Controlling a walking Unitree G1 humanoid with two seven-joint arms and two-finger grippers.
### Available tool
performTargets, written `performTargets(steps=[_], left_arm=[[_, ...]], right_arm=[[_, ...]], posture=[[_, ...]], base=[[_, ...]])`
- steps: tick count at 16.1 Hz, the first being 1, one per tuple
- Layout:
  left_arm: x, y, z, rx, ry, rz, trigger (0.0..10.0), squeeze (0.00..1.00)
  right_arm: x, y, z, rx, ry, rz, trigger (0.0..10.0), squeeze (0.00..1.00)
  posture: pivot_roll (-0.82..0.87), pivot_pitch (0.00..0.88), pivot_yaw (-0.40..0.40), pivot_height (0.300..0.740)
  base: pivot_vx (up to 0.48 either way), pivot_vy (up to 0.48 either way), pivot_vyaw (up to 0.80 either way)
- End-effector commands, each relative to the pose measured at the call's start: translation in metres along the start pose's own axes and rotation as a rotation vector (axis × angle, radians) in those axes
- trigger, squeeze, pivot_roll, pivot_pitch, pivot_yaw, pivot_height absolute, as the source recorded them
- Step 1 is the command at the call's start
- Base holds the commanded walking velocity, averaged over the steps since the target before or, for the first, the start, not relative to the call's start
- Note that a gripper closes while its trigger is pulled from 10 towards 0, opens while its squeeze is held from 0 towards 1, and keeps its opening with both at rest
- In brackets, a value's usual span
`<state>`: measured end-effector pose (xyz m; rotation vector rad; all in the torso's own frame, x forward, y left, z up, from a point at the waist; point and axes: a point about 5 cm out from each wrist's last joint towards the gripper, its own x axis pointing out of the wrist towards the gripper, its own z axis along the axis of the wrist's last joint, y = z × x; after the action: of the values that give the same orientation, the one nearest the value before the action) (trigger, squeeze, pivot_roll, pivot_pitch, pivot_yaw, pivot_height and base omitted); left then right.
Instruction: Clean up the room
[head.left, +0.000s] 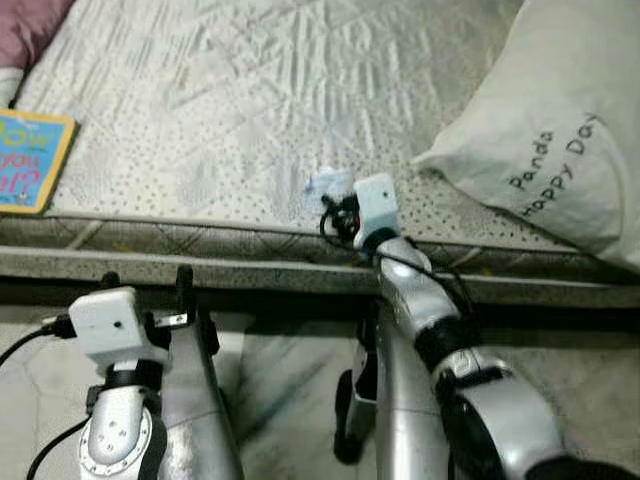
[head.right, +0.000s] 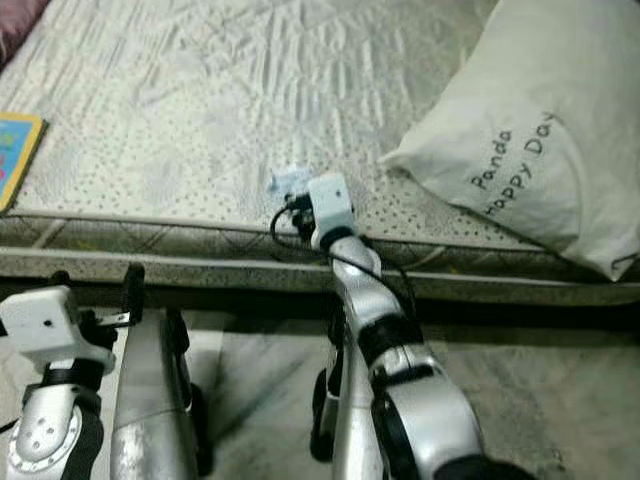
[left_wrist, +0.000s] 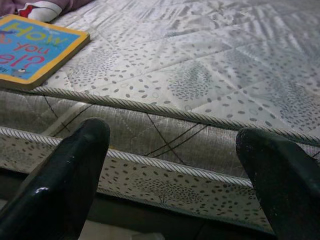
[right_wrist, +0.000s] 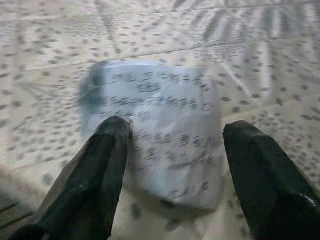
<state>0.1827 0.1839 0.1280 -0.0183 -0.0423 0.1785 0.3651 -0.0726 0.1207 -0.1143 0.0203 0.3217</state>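
Bed (head.left: 220, 110): packet (right_wrist: 155, 130) near front edge, not yet gripped; book (head.left: 30, 160) at left edge; pillow (head.left: 560, 130) at right. Right gripper (right_wrist: 172, 150): spread, astride packet. Left gripper (left_wrist: 175, 165): spread, empty, below mattress edge. Cleanup barely begun.

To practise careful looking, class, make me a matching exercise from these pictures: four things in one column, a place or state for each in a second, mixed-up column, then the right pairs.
Things:
1. book
2. pillow
3. paper packet
4. left gripper

Places or states:
A. lies on the bed right in front of the right gripper, whose fingers are open
B. held low, open, facing the side of the mattress
C. lies flat at the left edge of the bed
D. rests on the right side of the bed, printed with "Panda Happy Day"

Pairs: 1-C, 2-D, 3-A, 4-B
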Motion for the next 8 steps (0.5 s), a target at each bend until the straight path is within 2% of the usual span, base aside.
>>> performTargets(steps=[1,4,8], left_arm=[[-0.003,0.002,0.001,0.014,0.012,-0.003,10.0,0.0],[-0.004,0.0,0.003,0.013,0.016,-0.006,10.0,0.0],[-0.008,-0.003,0.004,0.007,0.026,-0.009,10.0,0.0]], right_arm=[[0.0,-0.003,-0.002,0.002,0.009,-0.027,10.0,0.0],[0.007,0.006,0.005,0.003,-0.006,-0.008,10.0,0.0],[0.009,0.028,-0.001,0.028,0.034,0.061,9.9,0.0]], posture=[[0.2,0.301,-0.09,0.506],[0.2,0.304,-0.096,0.506],[0.22,0.311,-0.1,0.506]], base=[[0.0,0.0,0.0],[0.0,0.0,0.0],[0.0,0.0,0.0]])
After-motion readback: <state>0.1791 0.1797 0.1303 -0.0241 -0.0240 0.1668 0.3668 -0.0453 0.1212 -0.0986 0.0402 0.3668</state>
